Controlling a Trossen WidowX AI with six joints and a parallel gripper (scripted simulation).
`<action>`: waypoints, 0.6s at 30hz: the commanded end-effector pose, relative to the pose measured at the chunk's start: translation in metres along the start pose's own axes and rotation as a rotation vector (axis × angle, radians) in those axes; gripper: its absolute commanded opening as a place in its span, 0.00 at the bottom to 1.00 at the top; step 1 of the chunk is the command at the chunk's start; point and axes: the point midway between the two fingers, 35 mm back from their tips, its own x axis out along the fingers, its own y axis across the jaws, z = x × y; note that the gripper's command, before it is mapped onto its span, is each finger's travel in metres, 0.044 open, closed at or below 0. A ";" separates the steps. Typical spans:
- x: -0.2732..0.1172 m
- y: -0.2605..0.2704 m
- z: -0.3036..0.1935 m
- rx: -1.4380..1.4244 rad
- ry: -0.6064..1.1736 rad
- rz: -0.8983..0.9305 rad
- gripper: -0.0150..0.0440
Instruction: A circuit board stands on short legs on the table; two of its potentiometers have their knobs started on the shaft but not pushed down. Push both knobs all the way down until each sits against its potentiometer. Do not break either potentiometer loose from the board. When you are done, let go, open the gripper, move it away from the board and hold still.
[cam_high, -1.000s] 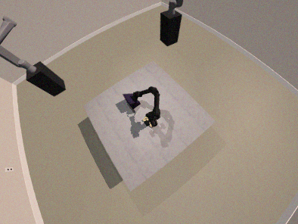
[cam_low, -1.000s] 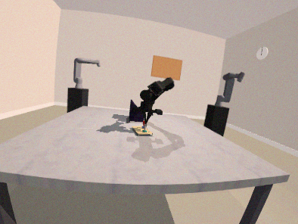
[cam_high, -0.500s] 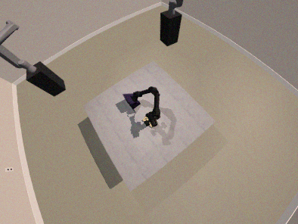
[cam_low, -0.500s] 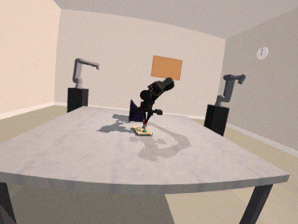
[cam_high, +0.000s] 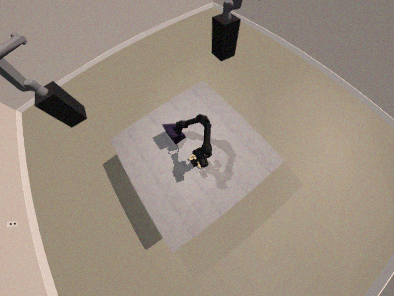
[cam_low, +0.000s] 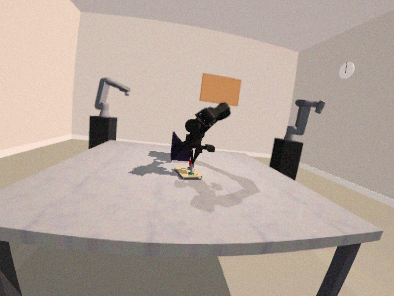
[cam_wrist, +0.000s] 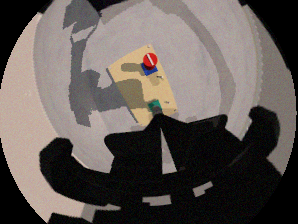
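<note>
A small tan rectangular circuit board (cam_wrist: 141, 86) stands on a pale grey marbled counter (cam_low: 100, 200). On it sit a round red knob (cam_wrist: 150, 60) and a small square green block (cam_wrist: 154, 106). The black claw (cam_wrist: 160, 124) is fully closed, holding nothing, its tips meeting right at the green block.

we seem to be in a robotics lab: a bare room, a grey counter (cam_low: 100, 200), spare arms on black pedestals (cam_low: 102, 131), a wall clock (cam_low: 346, 70).
</note>
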 end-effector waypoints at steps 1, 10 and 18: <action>0.004 -0.001 -0.001 -0.009 -0.007 -0.002 0.25; -0.009 -0.001 -0.001 -0.009 -0.007 -0.001 0.25; -0.012 -0.002 -0.001 -0.007 -0.008 -0.004 0.39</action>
